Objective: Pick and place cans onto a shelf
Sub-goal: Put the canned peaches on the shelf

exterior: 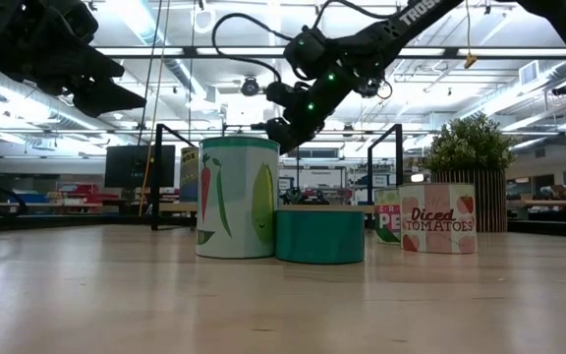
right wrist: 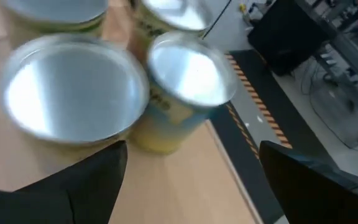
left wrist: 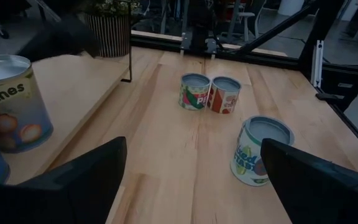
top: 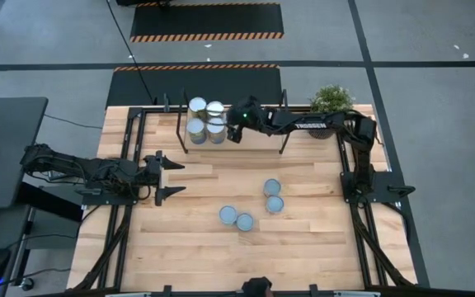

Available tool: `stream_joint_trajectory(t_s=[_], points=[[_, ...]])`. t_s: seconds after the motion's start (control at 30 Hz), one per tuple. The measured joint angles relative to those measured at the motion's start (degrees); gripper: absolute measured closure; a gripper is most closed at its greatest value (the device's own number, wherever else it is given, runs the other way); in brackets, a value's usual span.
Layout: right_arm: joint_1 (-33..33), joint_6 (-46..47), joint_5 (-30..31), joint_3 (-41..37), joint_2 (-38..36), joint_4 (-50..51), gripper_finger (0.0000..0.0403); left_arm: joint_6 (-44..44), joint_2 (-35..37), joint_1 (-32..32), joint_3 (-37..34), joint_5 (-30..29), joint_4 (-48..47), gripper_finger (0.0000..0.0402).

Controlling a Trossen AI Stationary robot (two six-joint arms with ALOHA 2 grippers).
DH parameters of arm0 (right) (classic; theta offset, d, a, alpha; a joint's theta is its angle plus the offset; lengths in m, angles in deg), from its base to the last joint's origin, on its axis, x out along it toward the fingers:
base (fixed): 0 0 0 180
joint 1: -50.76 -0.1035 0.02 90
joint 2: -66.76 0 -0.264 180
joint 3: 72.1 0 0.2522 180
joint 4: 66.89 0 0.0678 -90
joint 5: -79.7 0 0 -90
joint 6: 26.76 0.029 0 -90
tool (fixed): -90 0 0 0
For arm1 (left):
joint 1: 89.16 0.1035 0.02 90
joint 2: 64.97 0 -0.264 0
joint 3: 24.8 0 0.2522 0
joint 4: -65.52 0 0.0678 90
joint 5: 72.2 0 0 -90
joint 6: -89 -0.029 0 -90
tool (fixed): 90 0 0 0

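Overhead and tabletop-level views share the cans.

In the low view, a red-and-white can read "Diced TOMATOES", and the half-hidden can beside it showed "PE". The left wrist view showed a shelf can lettered "aches". The right arm bore partial white letters "TROS".

Two dark arms, black cables, green lights and white lettering on one.

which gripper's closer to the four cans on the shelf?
Right. The right gripper hangs open just beside the cans on the shelf; the left gripper waits open over the tabletop, well short of the shelf.
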Motion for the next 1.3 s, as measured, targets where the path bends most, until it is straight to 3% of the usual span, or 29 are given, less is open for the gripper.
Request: stream_joint_trajectory(t_s=[0.43,0.53,0.73,0.97,1.17,1.3], points=[[0.2,0.1,-2.7,0.0,0.0,7.1,0.003,0.3,0.0,0.0,0.0,0.0,-0.1,0.0026],[-0.8,0.7,-7.0,0.0,0.1,9.7,0.003,1.1,0.0,0.0,0.0,0.0,-0.8,0.0026],[-2.0,1.4,-10.3,0.0,0.1,4.7,0.003,1.7,0.0,0.0,0.0,0.0,-1.1,0.0026],[-1.3,-1.3,-6.1,0.0,0.4,0.9,0.003,3.0,0.0,0.0,0.0,0.0,-1.1,0.0026],[-0.7,-2.9,0.8,0.0,0.4,1.1,0.003,3.0,0.0,0.0,0.0,0.0,-1.2,0.0026],[-0.3,-2.9,0.4,0.0,0.4,1.8,0.003,3.0,0.0,0.0,0.0,0.0,-1.3,0.0026]])
